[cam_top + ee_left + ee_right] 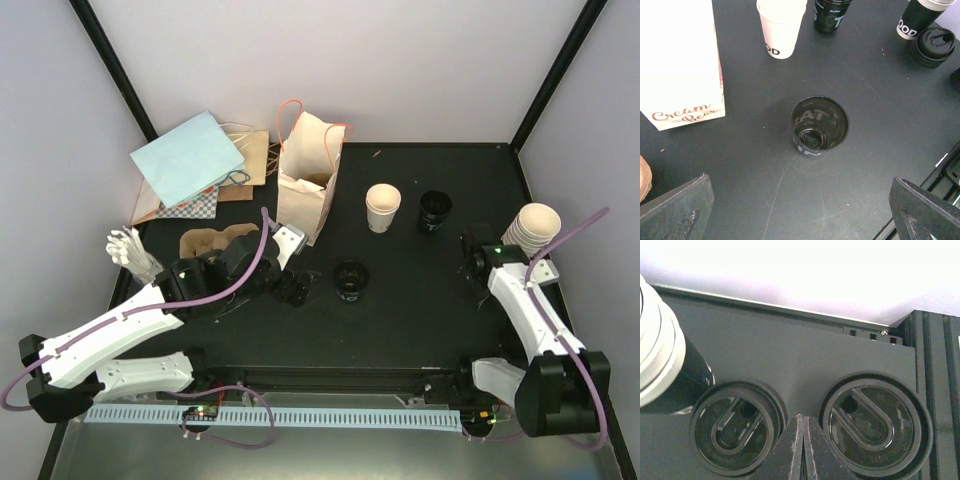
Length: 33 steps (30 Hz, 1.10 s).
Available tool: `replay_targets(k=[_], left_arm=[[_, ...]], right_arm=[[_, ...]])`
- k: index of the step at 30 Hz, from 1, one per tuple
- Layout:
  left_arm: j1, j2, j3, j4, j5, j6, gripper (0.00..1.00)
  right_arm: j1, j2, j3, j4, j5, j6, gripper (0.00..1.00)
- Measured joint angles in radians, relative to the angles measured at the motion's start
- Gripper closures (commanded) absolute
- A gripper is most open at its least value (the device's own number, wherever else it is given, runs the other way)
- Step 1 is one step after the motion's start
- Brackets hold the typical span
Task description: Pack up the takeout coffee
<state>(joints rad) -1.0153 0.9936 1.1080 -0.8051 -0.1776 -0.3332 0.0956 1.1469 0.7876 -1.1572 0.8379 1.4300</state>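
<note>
**Cups, four loose on the table**
- Black cup: mid-table, ahead of the left claw and in line with its gap. It stands upright with its long axis vertical, mouth up and no lid. It tapers to the foot, with pale lettering on the inner wall and around the base.
- Two white cups, nested: farther back, right of the bag. Upright, mouth up, no lid. Cream, tapered, with dark letters near the foot.
- Far black cup: just right of the white cups, not touching them. Upright, with white print.

**Stack:** cream cups nested together, mouths up, at the table's right edge.

**Lids:** two, black and round, lying flat side by side near the stack, top faces up. Each has an oblong recess. They do not touch.

**Left claw:** jaws spread wide, holding nothing.

**Right claw:** pinched fully closed with nothing in it, its tip over the gap between the two lids.

**Bag:** upright, mouth open, orange handles.

**Tray:** brown pulp, left of the bag, partly under the left arm.
</note>
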Motion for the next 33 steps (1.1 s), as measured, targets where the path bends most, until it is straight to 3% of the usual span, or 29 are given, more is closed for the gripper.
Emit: replay_targets(k=[11,22,33], left_arm=[[0.0,0.0,0.0,-0.001,0.0,0.0,0.01],[0.0,0.0,0.0,-0.002,0.0,0.0,0.01],[0.0,0.0,0.0,-0.002,0.0,0.0,0.01]], right_arm=[[-0.189,-0.079,-0.021,0.129,-0.055,-0.093,0.99],[-0.409,-0.248,-0.154,0.396,-0.307,-0.302,0.99],[-0.703,-0.108,-0.111,0.508,-0.576,-0.411,0.99]])
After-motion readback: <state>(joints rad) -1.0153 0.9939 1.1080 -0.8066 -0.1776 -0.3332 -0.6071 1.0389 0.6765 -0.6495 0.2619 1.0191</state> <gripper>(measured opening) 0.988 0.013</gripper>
